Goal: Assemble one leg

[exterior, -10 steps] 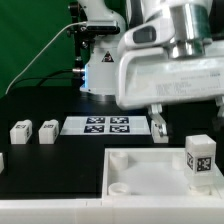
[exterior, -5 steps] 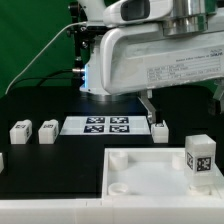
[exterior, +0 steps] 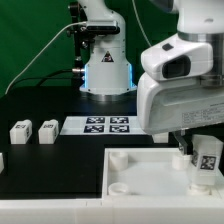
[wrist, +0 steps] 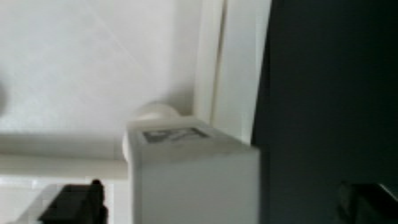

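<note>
Since half a second ago, the arm (exterior: 185, 85) has swung toward the exterior view's right and dropped lower, so the robot's base (exterior: 105, 62) is uncovered again and the arm's white body now hangs over the tray (exterior: 140, 172). The leg (exterior: 206, 162) leans to the right in the tray's corner at the exterior view's right, its tag facing the camera, and it no longer sits as it sat before. In the wrist view the end effector (wrist: 222, 202) is spread wide, with one dark fingertip (wrist: 71, 202) on each side of the leg (wrist: 187, 170) and a gap showing between each tip and the block, so nothing is gripped. From the exterior view a dark finger (exterior: 183, 149) hangs just beside the leg's upper edge. Two small blocks (exterior: 33, 131) lie on the black surface (exterior: 40, 100) well apart from the tray, beside the marker board.
</note>
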